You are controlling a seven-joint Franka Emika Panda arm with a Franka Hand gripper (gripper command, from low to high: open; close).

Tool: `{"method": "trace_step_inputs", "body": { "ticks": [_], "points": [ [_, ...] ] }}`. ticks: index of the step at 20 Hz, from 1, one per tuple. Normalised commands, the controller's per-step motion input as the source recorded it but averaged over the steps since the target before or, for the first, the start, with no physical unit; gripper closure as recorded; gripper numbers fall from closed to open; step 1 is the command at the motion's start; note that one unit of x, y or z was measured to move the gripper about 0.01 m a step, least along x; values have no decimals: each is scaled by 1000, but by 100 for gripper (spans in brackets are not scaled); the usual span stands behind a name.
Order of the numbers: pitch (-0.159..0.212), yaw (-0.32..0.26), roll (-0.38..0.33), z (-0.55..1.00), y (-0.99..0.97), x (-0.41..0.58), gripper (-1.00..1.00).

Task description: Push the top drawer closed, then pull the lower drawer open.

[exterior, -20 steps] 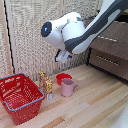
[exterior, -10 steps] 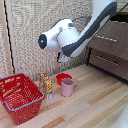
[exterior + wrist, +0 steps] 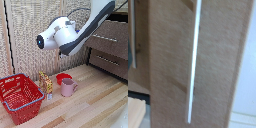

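Top drawer (image 3: 110,39) and lower drawer (image 3: 108,61) sit at the right edge of the exterior frame, each a stiff wood-grain front with a slim silver bar handle (image 3: 194,60). The arm (image 3: 75,30) hangs at upper centre, close to the top drawer. Fingers not visible; cannot tell whether apart or together. Judgement: fronts rigid and probably slide easily; push flat on the top panel, hook the lower bar mid-span. Bar looks smooth, possibly slippery.
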Motion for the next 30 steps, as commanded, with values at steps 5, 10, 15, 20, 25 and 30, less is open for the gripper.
{"method": "trace_step_inputs", "body": {
  "ticks": [5, 10, 15, 20, 25, 30],
  "points": [
    [-100, -23, -106, 126, -89, -256, -100],
    [-163, 0, 0, -152, -65, -349, -100],
    [-263, 1, 13, -179, -99, -217, -100],
    [-183, -2, 79, -13, -455, -8, -100],
    [-85, -33, 125, 7, -698, 78, -100],
    [11, -12, 112, 62, -639, 15, -100]
  ]
}}
